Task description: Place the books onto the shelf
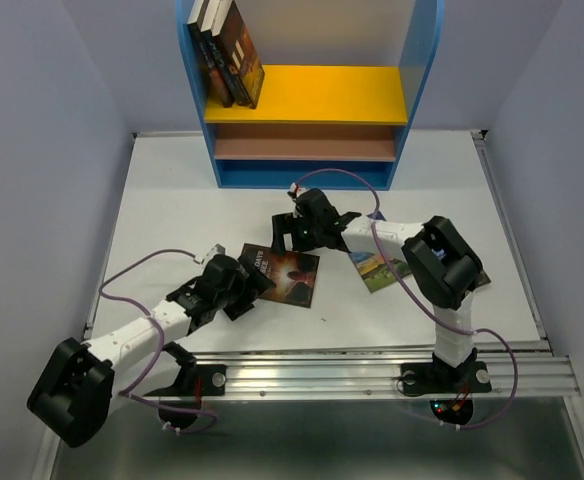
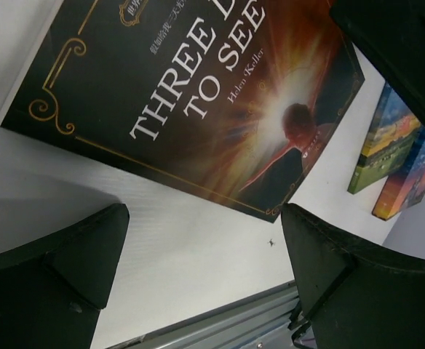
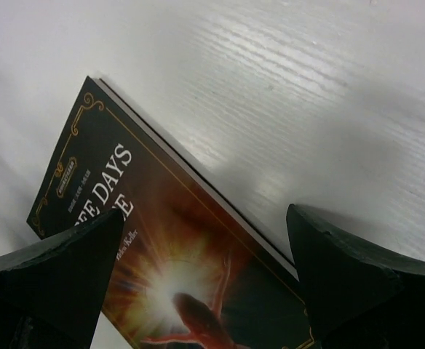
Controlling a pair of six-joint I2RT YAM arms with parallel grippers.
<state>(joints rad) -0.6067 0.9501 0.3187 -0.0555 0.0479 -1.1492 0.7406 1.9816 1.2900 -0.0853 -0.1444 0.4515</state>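
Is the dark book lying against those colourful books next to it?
Apart. The left wrist view shows a strip of bare table between the dark book and the colourful books.

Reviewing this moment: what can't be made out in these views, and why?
Top view: the landscape books lie partly under the right arm; their number is unclear.
Top view: the shelved books are too small to read; the frame edge cuts the shelf.
Right wrist view: a finger covers part of the dark book title.
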